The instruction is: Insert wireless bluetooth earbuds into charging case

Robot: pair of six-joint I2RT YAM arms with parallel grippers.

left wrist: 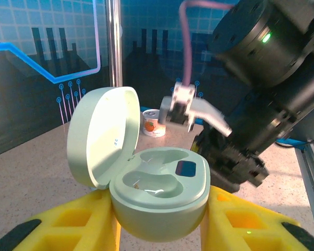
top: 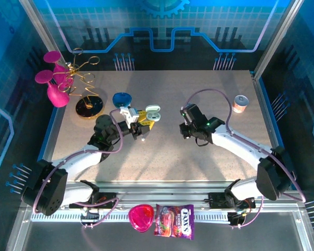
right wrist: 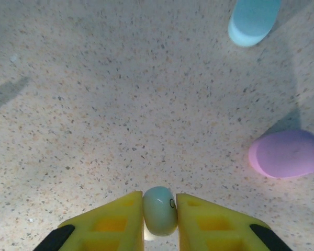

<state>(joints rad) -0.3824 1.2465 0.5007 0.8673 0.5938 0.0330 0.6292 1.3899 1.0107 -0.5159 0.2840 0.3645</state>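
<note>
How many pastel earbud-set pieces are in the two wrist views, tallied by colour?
Mint: 2, open case and bud
Lilac: 1, lilac case
Light blue: 1, blue case
Total: 4

text: "FOX'S" | on: purple candy bag (top: 174, 222) | place: front rail, beside pink case

Speckled table (top: 162, 162) bears a small can (top: 241, 103), lilac case (right wrist: 286, 153), blue case (right wrist: 253, 21).
</note>
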